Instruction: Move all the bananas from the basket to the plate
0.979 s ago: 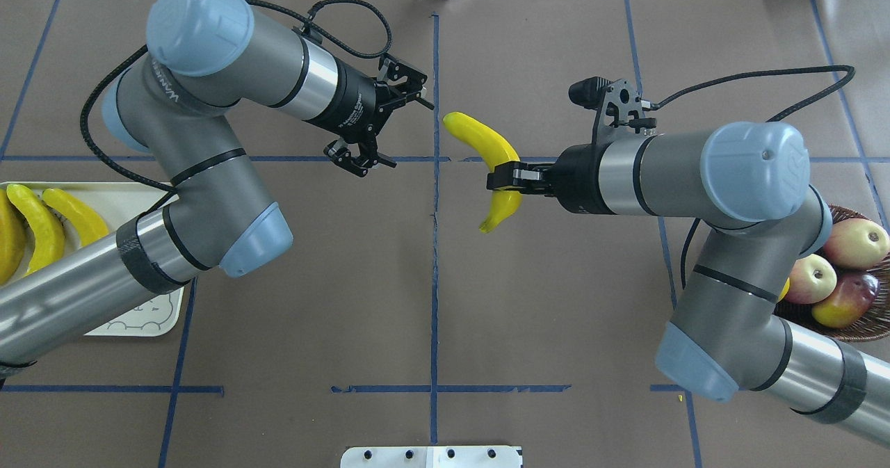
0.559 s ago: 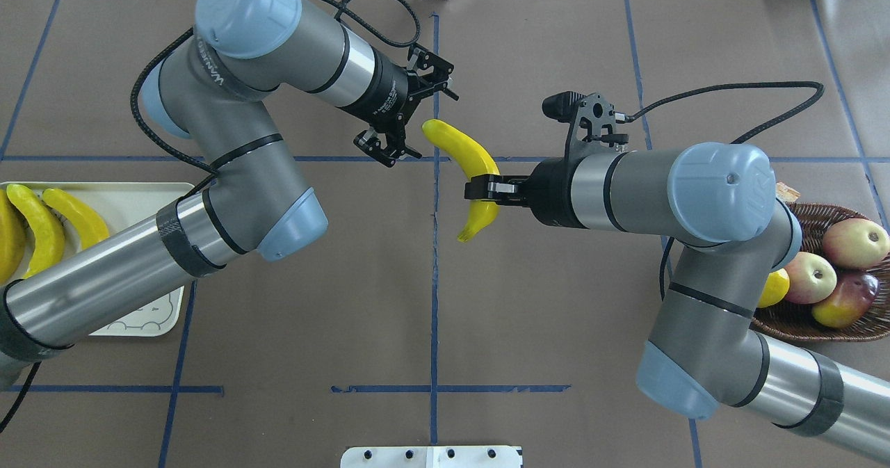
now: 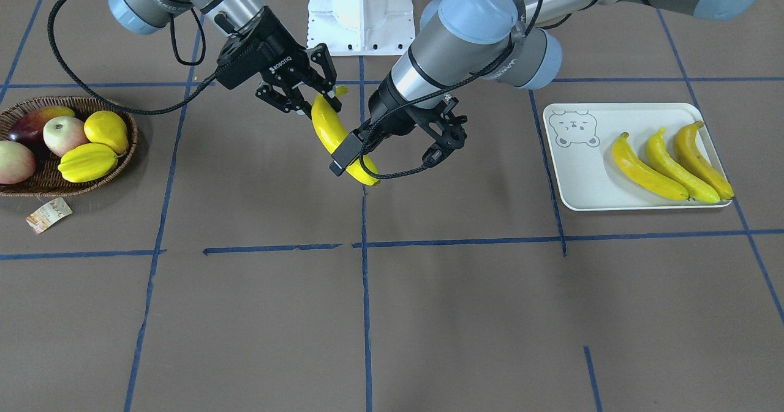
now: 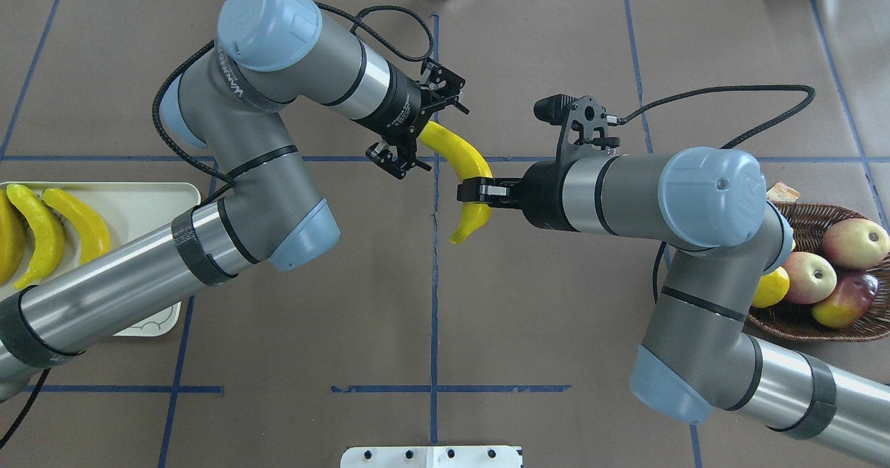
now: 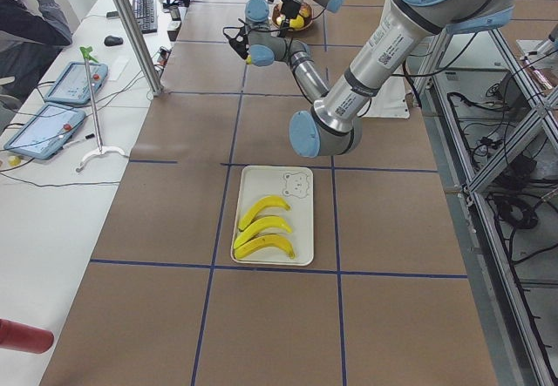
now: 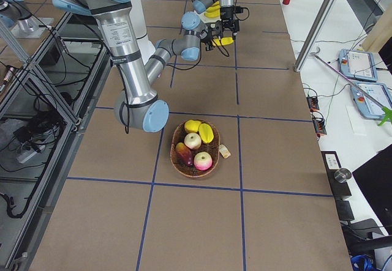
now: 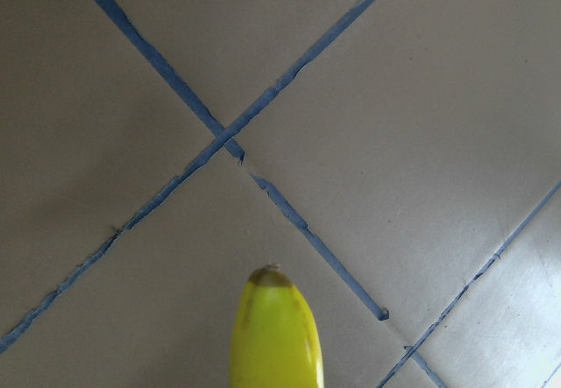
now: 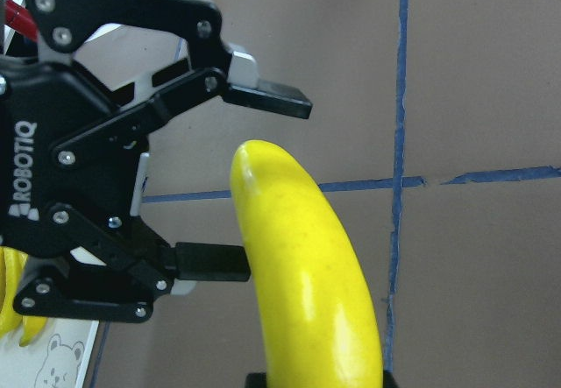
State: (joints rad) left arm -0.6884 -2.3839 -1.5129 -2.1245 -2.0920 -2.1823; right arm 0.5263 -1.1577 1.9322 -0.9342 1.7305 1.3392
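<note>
Overhead, my right gripper [image 4: 475,191] is clamped across the middle of a long, curved, glossy yellow banana [image 4: 455,149], holding it clear of the brown table [image 4: 556,301] over the centre line. My left gripper [image 4: 443,140] stands open astride that banana's upper end. Three more yellow bananas [image 4: 45,228] lie side by side on the flat white rounded-rectangle plate [image 4: 139,200] at the left edge. The oval dark brown wicker basket [image 4: 810,224] sits at the right edge.

From the front, I see the basket holding red-and-green apples [image 3: 61,135], a rounded yellow lemon [image 3: 105,130] and a ridged yellow starfruit [image 3: 86,162]. A small paper tag [image 3: 49,214] lies on the table just beside it.

From the left side, the plate with its three bananas is nearest; both grippers are too far off for me to judge.

From the right side, the basket is nearest, and the grippers meet around the banana far up the table.

My left wrist camera shows only the banana's dark tip, above crossing blue tape lines [image 7: 223,132].

My right wrist camera shows the left gripper's two black fingers [image 8: 272,97] wide apart. One is clear of the banana's tip and the other is just beside its flank; I cannot tell whether that one touches.
</note>
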